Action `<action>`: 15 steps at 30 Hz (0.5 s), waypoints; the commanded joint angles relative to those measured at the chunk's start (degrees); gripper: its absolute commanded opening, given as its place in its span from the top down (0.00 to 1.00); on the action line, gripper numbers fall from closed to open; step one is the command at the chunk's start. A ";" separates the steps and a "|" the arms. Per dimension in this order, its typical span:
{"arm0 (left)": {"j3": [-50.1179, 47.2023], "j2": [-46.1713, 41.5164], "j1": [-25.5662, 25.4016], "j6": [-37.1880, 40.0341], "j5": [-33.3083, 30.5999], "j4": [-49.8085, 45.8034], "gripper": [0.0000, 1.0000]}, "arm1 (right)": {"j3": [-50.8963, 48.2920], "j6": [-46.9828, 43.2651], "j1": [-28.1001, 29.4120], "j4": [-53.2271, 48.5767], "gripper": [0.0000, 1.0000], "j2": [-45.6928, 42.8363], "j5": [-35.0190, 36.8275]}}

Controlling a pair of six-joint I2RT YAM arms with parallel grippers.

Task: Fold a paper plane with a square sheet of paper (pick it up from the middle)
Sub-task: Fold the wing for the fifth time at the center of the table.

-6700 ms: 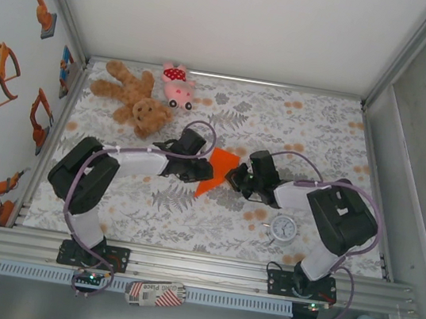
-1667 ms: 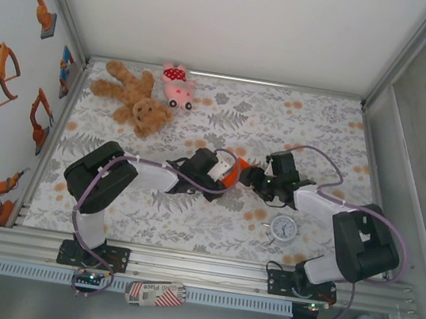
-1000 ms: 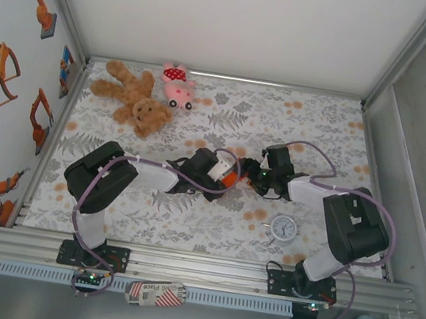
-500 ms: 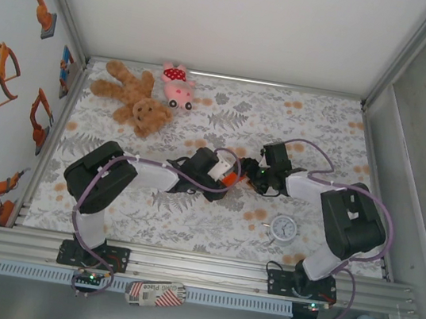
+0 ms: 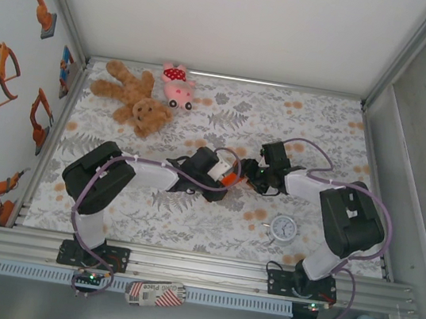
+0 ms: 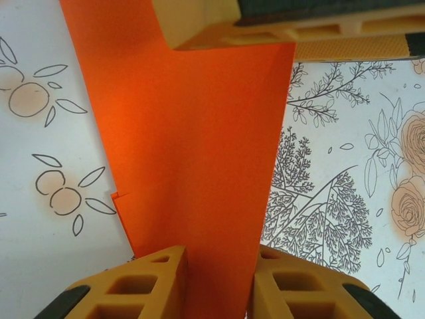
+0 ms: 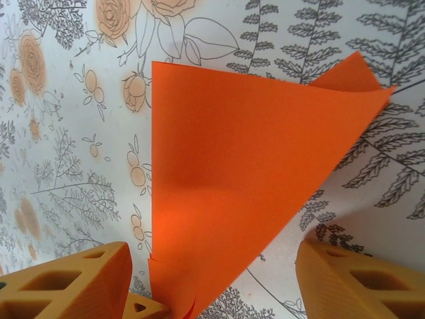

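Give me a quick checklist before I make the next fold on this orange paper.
1. The orange paper lies inside the left gripper: ok.
2. The left gripper clamps it firmly: not ok, it is still part open.
3. The right gripper is open, straddling the paper: ok.
4. Folded layers flush: not ok, a back corner pokes out.
5. The clock is clear of both arms: ok.

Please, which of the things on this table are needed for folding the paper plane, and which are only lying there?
Needed for the job:
- orange paper, already partly folded, lying between the two arms

Only lying about:
- brown teddy bear
- pink plush pig
- small white clock
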 commanded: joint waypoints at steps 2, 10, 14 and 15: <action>1.17 -1.27 0.02 -0.80 1.25 -2.08 0.69 | 1.00 -0.42 1.05 -1.80 0.36 2.46 0.62; 1.07 -1.72 0.11 -1.06 1.68 -1.87 0.68 | 1.85 -0.46 1.24 -3.31 0.38 3.87 0.89; 1.09 -1.65 0.11 -1.24 1.98 -1.73 0.66 | 2.16 -0.37 1.22 -3.67 0.39 4.31 0.89; 1.09 -1.71 0.15 -1.39 2.03 -1.57 0.65 | 2.25 -0.35 1.31 -3.73 0.39 4.39 0.89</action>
